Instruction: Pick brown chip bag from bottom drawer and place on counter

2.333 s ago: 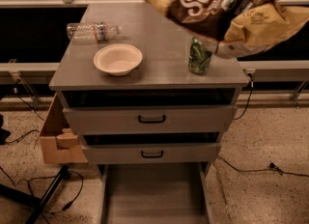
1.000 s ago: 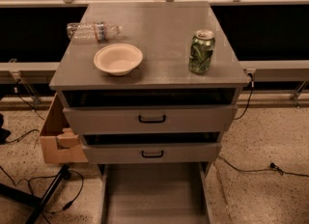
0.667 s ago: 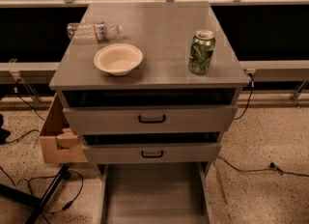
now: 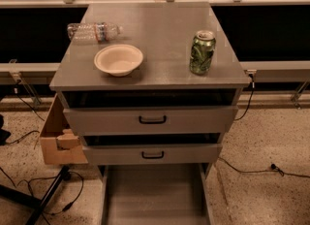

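Observation:
The bottom drawer [image 4: 155,197] is pulled out at the foot of the grey cabinet, and the part of its flat tray that shows holds nothing. The counter [image 4: 160,35] is the cabinet's grey top. The brown chip bag is out of view. The gripper is out of view too.
On the counter stand a green can [image 4: 202,52] at the right, a white bowl [image 4: 118,59] left of middle and a plastic water bottle [image 4: 92,31] lying at the back left. The two upper drawers [image 4: 152,120] are slightly open. A cardboard box [image 4: 58,139] sits left of the cabinet. Cables lie on the floor.
The brown chip bag, held high at the upper right 2.3 s ago, has left the view. Nothing on the counter has moved since.

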Controlling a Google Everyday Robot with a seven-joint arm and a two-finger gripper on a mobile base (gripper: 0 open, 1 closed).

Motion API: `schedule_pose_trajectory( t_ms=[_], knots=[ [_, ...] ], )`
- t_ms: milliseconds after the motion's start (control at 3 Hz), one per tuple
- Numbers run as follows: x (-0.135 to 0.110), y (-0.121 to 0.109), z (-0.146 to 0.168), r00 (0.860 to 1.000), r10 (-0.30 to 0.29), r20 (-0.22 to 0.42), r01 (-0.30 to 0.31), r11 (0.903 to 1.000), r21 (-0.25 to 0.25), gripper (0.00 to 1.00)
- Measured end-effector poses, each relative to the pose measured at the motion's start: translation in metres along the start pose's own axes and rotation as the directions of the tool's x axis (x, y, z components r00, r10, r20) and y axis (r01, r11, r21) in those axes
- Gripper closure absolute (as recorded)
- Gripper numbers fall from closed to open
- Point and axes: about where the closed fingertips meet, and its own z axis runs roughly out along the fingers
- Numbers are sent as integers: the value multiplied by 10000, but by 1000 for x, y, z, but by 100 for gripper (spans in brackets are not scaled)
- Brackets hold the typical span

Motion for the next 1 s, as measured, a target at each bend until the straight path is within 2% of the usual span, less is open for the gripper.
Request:
schedule_pose_trajectory(
  t_ms=[333, 667, 1000],
  knots=[
    [7, 10, 38, 9976, 564, 407, -551, 9980, -307, 100],
    [33, 18, 86, 9935, 998, 541, -971, 9940, -510, 100],
    [55, 29, 127, 9913, 1191, 560, -1154, 9912, -649, 100]
  ],
)
